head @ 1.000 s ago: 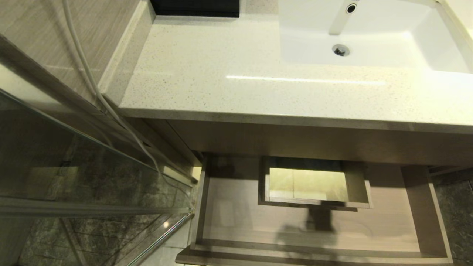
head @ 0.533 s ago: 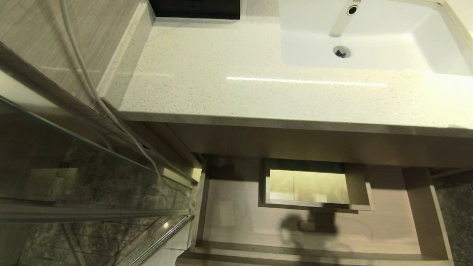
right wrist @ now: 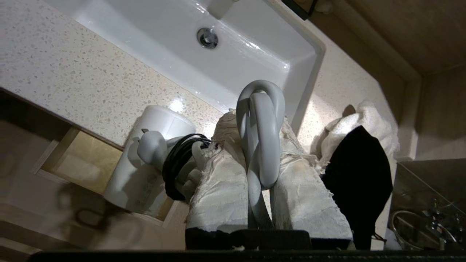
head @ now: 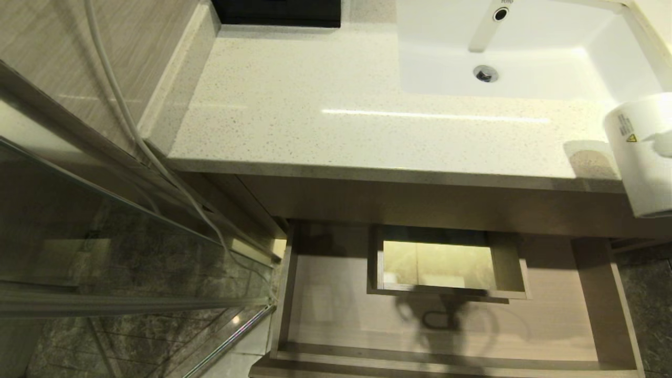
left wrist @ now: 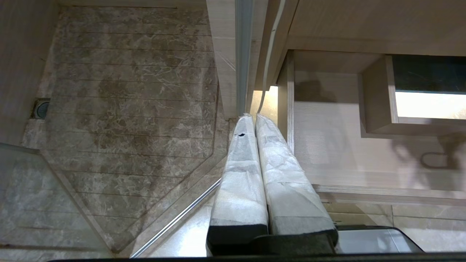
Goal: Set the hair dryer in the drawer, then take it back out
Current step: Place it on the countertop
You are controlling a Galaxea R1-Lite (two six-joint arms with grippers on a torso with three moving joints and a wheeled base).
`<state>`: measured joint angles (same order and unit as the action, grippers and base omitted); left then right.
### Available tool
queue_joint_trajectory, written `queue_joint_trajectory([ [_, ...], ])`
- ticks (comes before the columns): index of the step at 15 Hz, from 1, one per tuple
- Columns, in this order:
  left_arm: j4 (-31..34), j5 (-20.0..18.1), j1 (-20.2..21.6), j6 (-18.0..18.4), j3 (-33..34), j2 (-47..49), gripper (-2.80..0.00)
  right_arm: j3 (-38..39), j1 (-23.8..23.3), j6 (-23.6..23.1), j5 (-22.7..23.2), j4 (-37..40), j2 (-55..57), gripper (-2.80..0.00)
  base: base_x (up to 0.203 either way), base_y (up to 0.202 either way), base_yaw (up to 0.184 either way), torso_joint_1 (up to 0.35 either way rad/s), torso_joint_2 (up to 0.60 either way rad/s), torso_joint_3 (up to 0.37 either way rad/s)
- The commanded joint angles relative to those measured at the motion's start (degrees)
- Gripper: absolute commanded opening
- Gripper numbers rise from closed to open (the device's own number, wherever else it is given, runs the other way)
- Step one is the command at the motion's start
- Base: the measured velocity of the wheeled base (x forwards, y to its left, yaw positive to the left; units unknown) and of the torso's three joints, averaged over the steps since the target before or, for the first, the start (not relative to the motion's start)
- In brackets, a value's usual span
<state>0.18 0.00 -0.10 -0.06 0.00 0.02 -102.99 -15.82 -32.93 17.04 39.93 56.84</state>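
While cut off at frame edge, hair dryer (head: 643,157) above open drawer (head: 598,294), right fingers (right wrist: 222,182) clamping its cord (right wrist: 260,138).

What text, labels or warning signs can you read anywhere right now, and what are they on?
Faucet: a short brand mark by its top, too blurred to read.
Hair dryer: a yellow triangle warning sign on its barrel, beside lines of print too small to read.
Drawer, countertop, black pouch and white towel: no writing visible.
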Motion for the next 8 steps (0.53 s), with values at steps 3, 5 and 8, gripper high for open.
queue_joint_trajectory([
  [3,0.0,0.0,0.0,0.0,0.1,0.0,-2.8,-3.5,2.0,-0.4,4.0,0.9,5.2,-2.8,0.0,0.0,0.0,0.0,0.0,0.0],
  [5,0.0,0.0,0.0,0.0,0.0,0.0,-2.8,-5.7,3.8,-0.6,4.4,1.0,8.0,-2.8,0.0,0.0,0.0,0.0,0.0,0.0],
  [8,0.0,0.0,0.0,0.0,0.0,0.0,-2.8,-5.7,4.2,-0.6,4.3,0.8,9.0,-2.8,0.0,0.0,0.0,0.0,0.0,0.0],
])
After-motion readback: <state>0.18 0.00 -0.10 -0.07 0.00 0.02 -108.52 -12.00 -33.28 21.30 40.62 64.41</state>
